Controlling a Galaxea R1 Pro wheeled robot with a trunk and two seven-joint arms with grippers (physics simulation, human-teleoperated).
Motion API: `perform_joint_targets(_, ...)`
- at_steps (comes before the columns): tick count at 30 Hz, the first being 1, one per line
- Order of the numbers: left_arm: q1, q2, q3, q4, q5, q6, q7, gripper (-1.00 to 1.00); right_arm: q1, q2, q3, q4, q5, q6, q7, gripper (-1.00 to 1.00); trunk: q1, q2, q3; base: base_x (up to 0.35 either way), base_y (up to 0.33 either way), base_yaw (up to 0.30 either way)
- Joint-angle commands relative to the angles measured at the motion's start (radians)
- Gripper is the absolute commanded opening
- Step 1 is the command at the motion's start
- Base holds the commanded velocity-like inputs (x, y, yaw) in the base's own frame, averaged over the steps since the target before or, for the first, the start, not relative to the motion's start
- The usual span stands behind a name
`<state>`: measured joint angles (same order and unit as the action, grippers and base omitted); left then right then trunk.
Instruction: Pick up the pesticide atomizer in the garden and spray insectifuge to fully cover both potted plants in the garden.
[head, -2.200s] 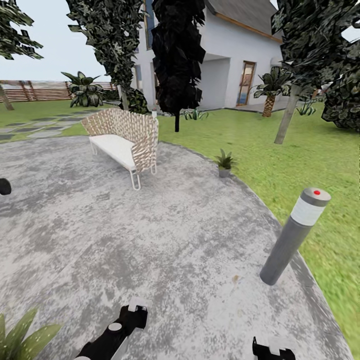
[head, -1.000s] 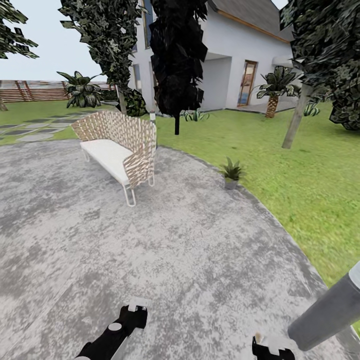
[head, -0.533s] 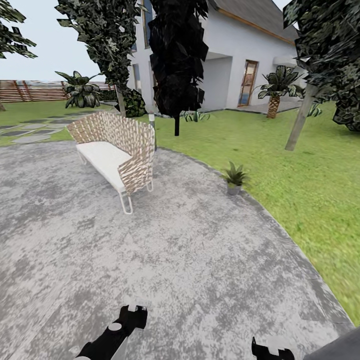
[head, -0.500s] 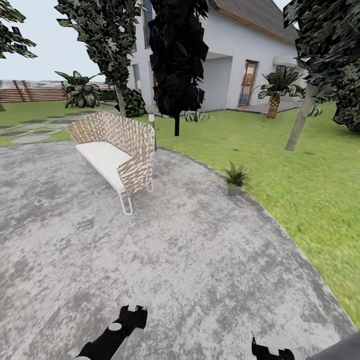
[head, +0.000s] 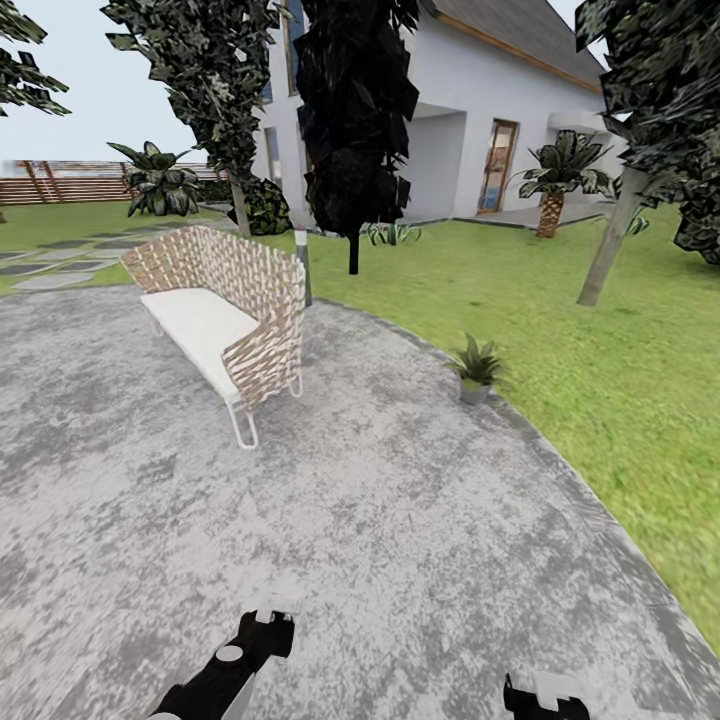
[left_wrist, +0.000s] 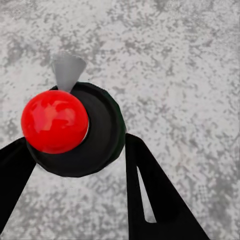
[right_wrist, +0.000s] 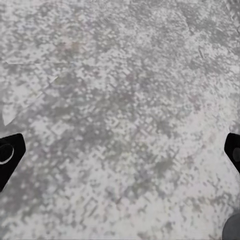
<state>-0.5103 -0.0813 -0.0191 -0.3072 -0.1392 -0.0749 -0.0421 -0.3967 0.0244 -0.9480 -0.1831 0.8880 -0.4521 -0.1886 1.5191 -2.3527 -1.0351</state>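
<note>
One potted plant (head: 478, 366) with pointed green leaves and a small grey pot stands at the patio's right edge, well ahead of me. In the left wrist view, a dark round body (left_wrist: 102, 132) with a red ball and a pale grey cone, seemingly the pesticide atomizer seen end-on, sits between the two black fingers of my left gripper (left_wrist: 77, 142), which is shut on it. In the head view the left gripper (head: 268, 628) is low at the picture's bottom. My right gripper (right_wrist: 120, 150) is open over bare concrete, and it also shows at the bottom right (head: 545, 697).
A wicker bench (head: 225, 320) with a white cushion stands ahead on the left, on the grey patio (head: 380, 520). A grey bollard lamp (head: 301, 262) rises behind it. Lawn (head: 610, 380) borders the patio on the right, with trees, a palm (head: 555, 185) and a white house (head: 470, 120) beyond.
The camera has moved forward. The grey bollard lamp at the lower right has slid out of the picture. Bench and potted plant sit lower and nearer. Both arms keep their pose.
</note>
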Motion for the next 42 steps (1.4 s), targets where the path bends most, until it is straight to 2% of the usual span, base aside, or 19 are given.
perform_joint_targets(1,-0.001,0.000,0.001,0.000,-0.010,-0.003,-0.001,-1.00,-0.001,0.001,-0.006,0.000,0.011,-0.002,-0.005,1.00,0.000,0.000,-0.001,0.339,0.000,0.000)
perform_joint_targets(9,-0.001,0.000,0.001,0.000,-0.010,-0.003,-0.001,-1.00,-0.001,0.001,-0.006,0.001,0.011,-0.002,-0.005,1.00,0.000,0.000,-0.001,0.339,0.000,-0.059)
perform_joint_targets(36,-0.001,0.000,0.001,0.000,-0.010,-0.003,-0.001,-1.00,-0.001,0.001,-0.006,0.000,0.011,-0.002,-0.005,1.00,0.000,0.000,-0.001,0.339,0.000,-0.272)
perform_joint_targets(42,-0.001,0.000,0.000,-0.001,-0.010,-0.003,-0.001,-1.00,-0.001,0.000,-0.006,0.000,0.013,-0.002,-0.001,1.00,0.000,0.000,-0.001,0.339,0.000,-0.050)
